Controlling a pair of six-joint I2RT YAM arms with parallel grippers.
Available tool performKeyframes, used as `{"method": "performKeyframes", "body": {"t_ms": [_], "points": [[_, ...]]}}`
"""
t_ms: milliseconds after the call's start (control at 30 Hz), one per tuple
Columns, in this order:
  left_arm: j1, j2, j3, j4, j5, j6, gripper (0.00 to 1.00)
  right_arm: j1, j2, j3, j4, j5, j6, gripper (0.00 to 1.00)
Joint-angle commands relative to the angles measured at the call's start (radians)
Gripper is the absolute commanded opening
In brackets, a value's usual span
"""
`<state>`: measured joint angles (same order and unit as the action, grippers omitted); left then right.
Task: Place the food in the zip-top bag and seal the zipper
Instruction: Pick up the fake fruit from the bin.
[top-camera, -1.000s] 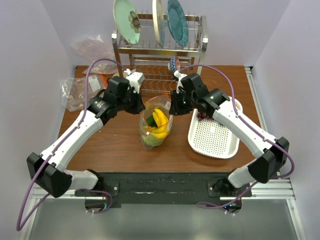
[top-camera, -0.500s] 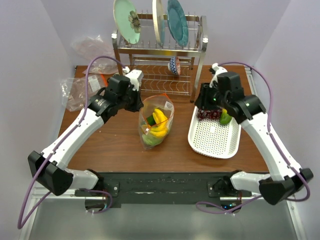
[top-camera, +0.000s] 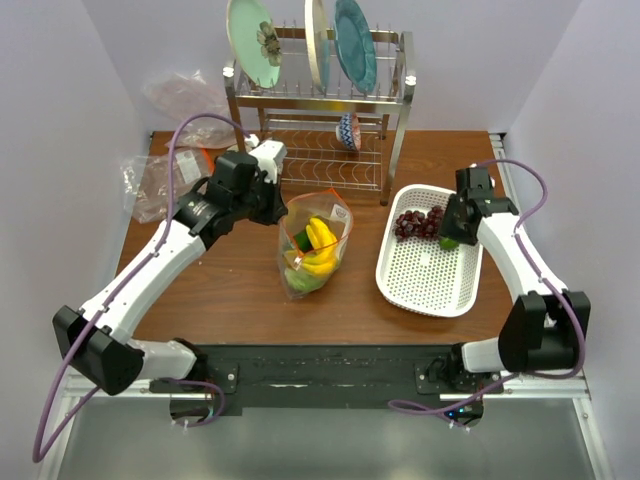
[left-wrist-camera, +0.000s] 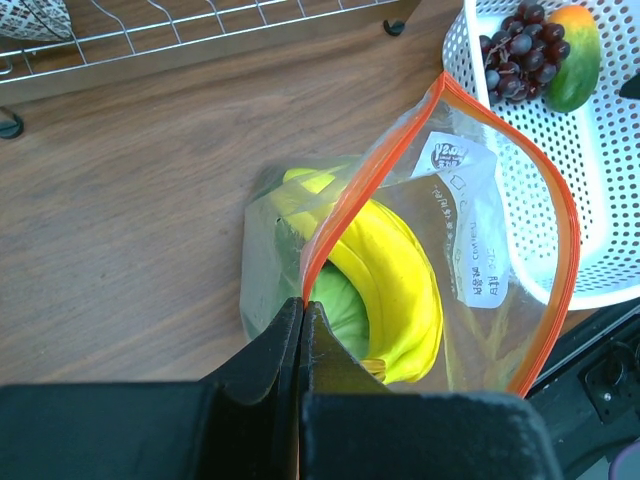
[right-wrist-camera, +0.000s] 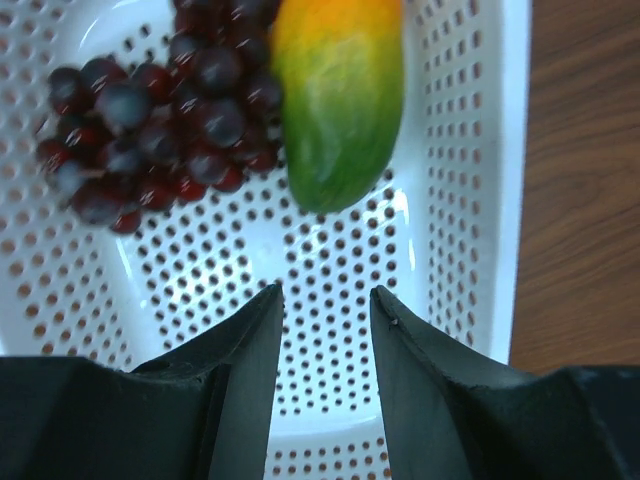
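My right gripper (right-wrist-camera: 325, 300) has swung from the zip-top bag (top-camera: 315, 250) to the white mesh basket (top-camera: 425, 300) at the desk's right edge, jaws apart and empty above the grapes (right-wrist-camera: 150, 120) and orange fruit (right-wrist-camera: 335, 100): I judge two pieces remain. My left gripper (left-wrist-camera: 302, 322) stays pinched on the zipper (left-wrist-camera: 375, 170), holding that bag open mid-desk; under the bananas (left-wrist-camera: 395, 280), green pieces (left-wrist-camera: 340, 300) blur behind film, unidentifiable.

The zip-top bag (left-wrist-camera: 480, 250) is clear with a white label printed in dark letters, and its zipper (left-wrist-camera: 340, 215) is orange-red. Through it show bright yellow bananas (left-wrist-camera: 395, 280) and a green cabbage (left-wrist-camera: 335, 300). The basket (right-wrist-camera: 330, 290) is white, dotted all over with small holes. The grapes (right-wrist-camera: 150, 120) are dark purple. The fruit (right-wrist-camera: 335, 100) shades from orange to green. The desk (left-wrist-camera: 130, 200) is reddish-brown woodgrain.
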<state>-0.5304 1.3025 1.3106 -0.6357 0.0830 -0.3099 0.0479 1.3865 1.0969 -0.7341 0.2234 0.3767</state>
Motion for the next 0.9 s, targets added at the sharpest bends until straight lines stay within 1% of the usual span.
{"method": "performKeyframes", "body": {"t_ms": [0, 67, 100, 133, 200, 333, 467, 733, 800, 867], "points": [[0.004, -0.060, -0.016, 0.065, 0.017, 0.020, 0.00, -0.045, 0.048, 0.014, 0.148, 0.064, -0.004, 0.47], [0.004, -0.065, -0.022, 0.065, 0.018, 0.020, 0.00, -0.088, 0.084, 0.030, 0.169, 0.071, -0.010, 0.51], [0.004, -0.066, -0.024, 0.064, 0.018, 0.020, 0.00, -0.094, 0.117, 0.040, 0.176, 0.070, -0.012, 0.52], [0.004, -0.066, -0.024, 0.065, 0.018, 0.020, 0.00, -0.100, 0.127, 0.041, 0.186, 0.065, -0.015, 0.57], [0.004, -0.066, -0.028, 0.067, 0.018, 0.020, 0.00, -0.114, 0.169, 0.050, 0.214, 0.057, -0.013, 0.61], [0.006, -0.065, -0.033, 0.071, 0.014, 0.018, 0.00, -0.126, 0.232, 0.075, 0.248, 0.028, -0.002, 0.62], [0.004, -0.063, -0.033, 0.073, 0.017, 0.017, 0.00, -0.126, 0.275, 0.087, 0.277, 0.047, 0.011, 0.64], [0.004, -0.055, -0.017, 0.065, 0.011, 0.022, 0.00, -0.126, 0.365, 0.063, 0.335, 0.030, 0.030, 0.68], [0.004, -0.055, -0.017, 0.065, 0.008, 0.023, 0.00, -0.126, 0.373, 0.057, 0.338, 0.027, 0.034, 0.66], [0.004, -0.055, -0.017, 0.065, 0.008, 0.023, 0.00, -0.126, 0.359, 0.049, 0.334, 0.024, 0.039, 0.61]]}}
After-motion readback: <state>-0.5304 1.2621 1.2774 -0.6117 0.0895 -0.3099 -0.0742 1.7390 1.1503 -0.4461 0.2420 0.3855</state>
